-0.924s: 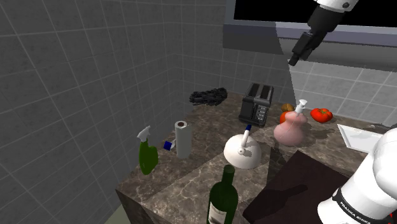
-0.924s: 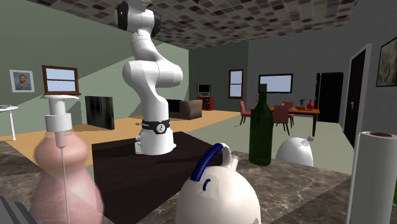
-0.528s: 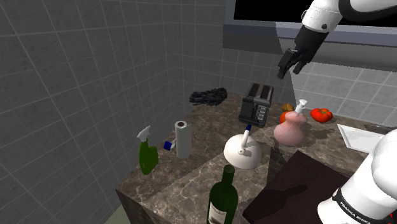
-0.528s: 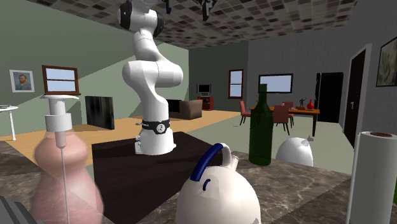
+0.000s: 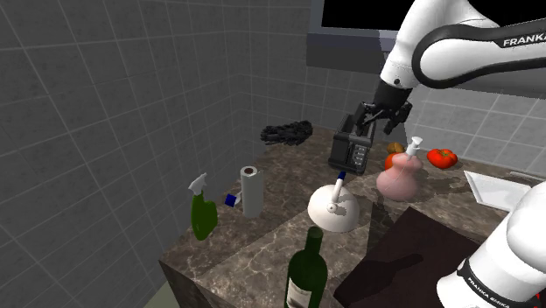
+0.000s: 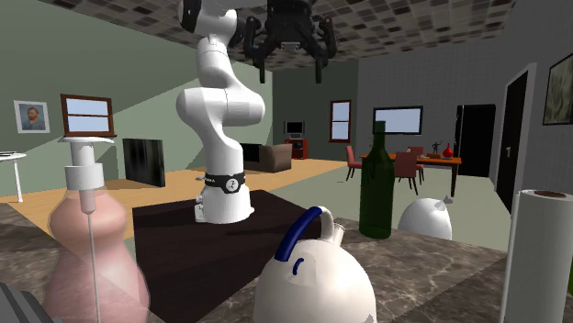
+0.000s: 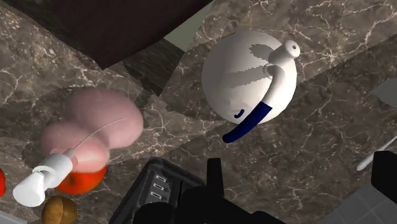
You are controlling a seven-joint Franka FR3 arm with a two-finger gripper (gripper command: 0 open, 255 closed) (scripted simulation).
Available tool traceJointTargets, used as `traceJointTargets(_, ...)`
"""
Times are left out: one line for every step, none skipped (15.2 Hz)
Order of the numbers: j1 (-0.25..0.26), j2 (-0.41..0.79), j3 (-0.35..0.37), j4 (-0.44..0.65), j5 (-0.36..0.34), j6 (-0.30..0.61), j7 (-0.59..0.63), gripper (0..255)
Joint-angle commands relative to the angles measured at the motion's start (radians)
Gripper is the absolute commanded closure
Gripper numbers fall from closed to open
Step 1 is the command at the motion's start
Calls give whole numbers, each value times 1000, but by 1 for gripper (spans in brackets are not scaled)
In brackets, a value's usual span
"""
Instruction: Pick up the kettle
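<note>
My gripper [image 7: 299,184] hangs empty, fingers apart, above the white dome kettle [image 7: 245,73], which sits upright on the marble counter [image 5: 262,254] near the pink pump bottle [image 7: 102,127]; it looks rigid, smooth and slippery, so I'd pinch the arched blue-and-white handle [image 7: 254,118].

Arched high and folded forward at the elbow, with the white arm [image 5: 464,44] carrying the black gripper [image 5: 369,127] pointed steeply downward, its two fingers [image 7: 214,178] spread wide apart and clasping nothing.
</note>
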Motion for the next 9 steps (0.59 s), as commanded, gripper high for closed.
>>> traceJointTargets(-19,38,34,-38,16,64,100,0)
traceJointTargets(-29,65,51,-49,22,94,146,0)
traceJointTargets(-40,93,68,-58,28,125,193,0)
traceJointTargets(-50,123,84,-66,34,156,240,0)
traceJointTargets(-61,154,101,-72,38,188,287,0)
traceJointTargets(-72,187,118,-76,42,219,335,0)
traceJointTargets(-84,222,134,-79,44,250,383,0)
traceJointTargets(-96,259,151,-81,45,281,432,0)
traceJointTargets(-108,297,167,-81,45,313,481,0)
